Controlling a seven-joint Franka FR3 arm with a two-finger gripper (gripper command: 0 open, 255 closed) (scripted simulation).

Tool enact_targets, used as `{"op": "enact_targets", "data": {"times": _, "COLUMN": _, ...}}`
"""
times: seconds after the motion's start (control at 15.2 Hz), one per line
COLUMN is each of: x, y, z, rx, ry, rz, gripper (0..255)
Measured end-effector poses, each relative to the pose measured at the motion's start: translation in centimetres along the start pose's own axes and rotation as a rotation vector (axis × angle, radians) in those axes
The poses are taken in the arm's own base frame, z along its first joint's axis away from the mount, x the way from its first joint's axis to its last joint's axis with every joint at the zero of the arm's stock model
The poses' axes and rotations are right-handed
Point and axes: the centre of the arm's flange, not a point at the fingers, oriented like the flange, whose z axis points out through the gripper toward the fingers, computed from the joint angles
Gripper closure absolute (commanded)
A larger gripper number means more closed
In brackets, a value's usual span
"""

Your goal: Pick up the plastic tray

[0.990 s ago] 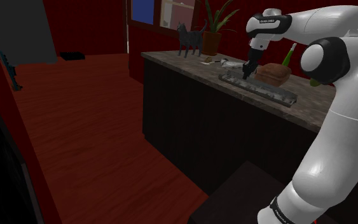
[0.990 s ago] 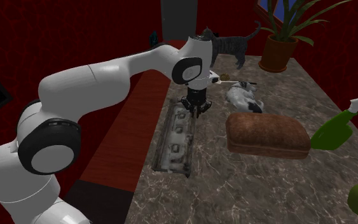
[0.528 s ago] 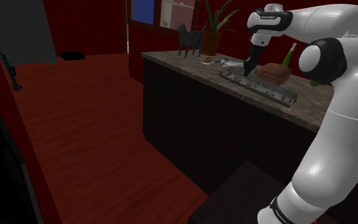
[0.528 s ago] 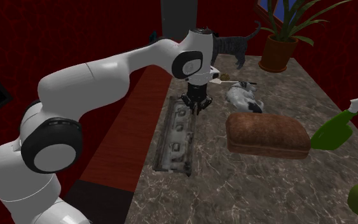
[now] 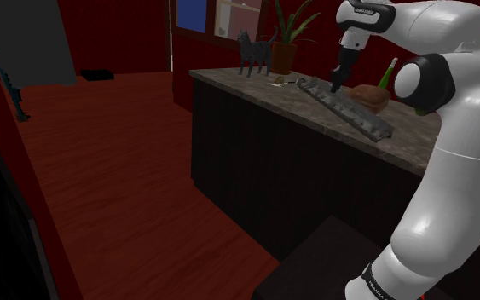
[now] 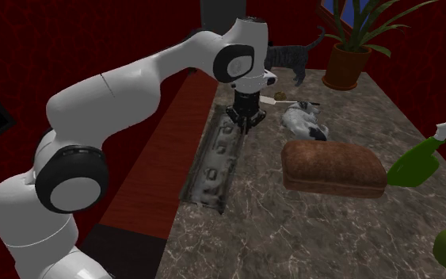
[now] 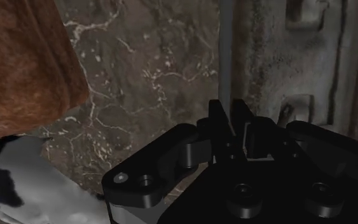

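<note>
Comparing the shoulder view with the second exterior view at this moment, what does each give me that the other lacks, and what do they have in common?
Shoulder view: the counter's dark front.
Second exterior view: the moulded hollows inside the long grey tray, and a black-and-white patched lump beside the brown bread loaf.
Both: the black gripper shut on the tray's far end, which is raised off the marbled countertop, plus the grey cat figure and the potted plant.
</note>
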Motion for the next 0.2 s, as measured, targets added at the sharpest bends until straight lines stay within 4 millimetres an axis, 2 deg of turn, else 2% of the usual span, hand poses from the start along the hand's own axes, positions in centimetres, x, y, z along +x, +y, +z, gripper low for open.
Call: {"op": "enact_targets", "data": {"times": 0.2, "x": 0.0, "y": 0.03, "z": -1.48, "rx": 0.0, "ry": 0.0, "rz": 0.0, "gripper": 255}}
